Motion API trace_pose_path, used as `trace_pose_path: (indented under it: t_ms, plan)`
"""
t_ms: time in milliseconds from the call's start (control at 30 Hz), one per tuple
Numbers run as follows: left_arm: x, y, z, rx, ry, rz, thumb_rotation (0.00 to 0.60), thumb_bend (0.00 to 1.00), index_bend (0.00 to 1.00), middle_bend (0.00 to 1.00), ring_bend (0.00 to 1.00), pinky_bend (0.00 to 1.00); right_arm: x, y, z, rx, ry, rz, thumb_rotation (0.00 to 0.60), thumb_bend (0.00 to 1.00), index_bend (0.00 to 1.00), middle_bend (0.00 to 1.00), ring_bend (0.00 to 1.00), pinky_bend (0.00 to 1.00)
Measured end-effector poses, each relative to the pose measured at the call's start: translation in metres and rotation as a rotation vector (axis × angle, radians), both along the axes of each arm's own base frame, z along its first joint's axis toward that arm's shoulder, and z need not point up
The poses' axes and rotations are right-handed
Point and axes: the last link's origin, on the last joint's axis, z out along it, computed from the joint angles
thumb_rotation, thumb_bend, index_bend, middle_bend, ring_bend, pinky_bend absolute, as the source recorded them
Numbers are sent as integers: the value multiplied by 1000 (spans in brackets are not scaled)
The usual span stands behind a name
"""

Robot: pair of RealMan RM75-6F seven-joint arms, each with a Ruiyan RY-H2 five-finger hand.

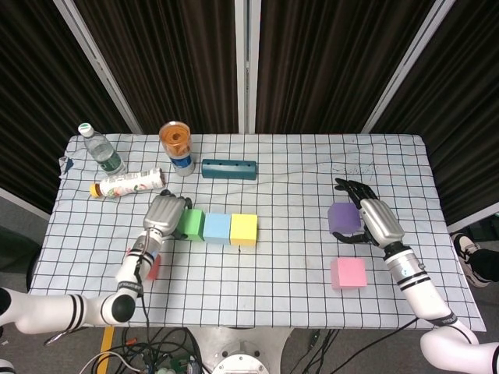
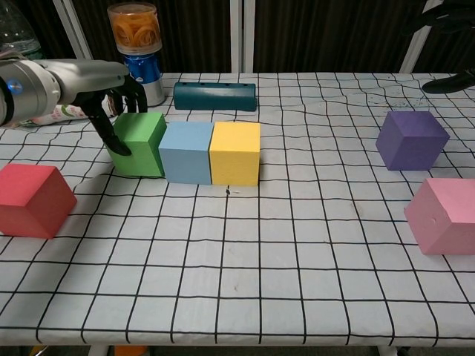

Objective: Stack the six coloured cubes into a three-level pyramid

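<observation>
Now my left hand (image 2: pixel 111 100) grips the green cube (image 2: pixel 141 142) (fingers curled on its far side), touching the blue cube (image 2: pixel 188 151) w/ yellow cube (image 2: pixel 236 151); right hand (image 1: pixel 373 220) hovers above the purple cube (image 1: pixel 341 216), not gripping it.

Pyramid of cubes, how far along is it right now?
Done: green cube, blue cube and yellow cube sit in a row as the base. In hand: left hand is on the green cube. Left: red cube, purple cube and pink cube lie unstacked.
</observation>
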Motion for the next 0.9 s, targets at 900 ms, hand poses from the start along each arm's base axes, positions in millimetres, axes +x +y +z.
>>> trace_pose_path:
  t_ms: [900]
  plan:
    - [7, 2, -13, -3, 25, -11, 600, 93, 383, 456, 335, 181, -4, 1, 1, -4, 2, -14, 600, 99, 0, 156, 0, 0]
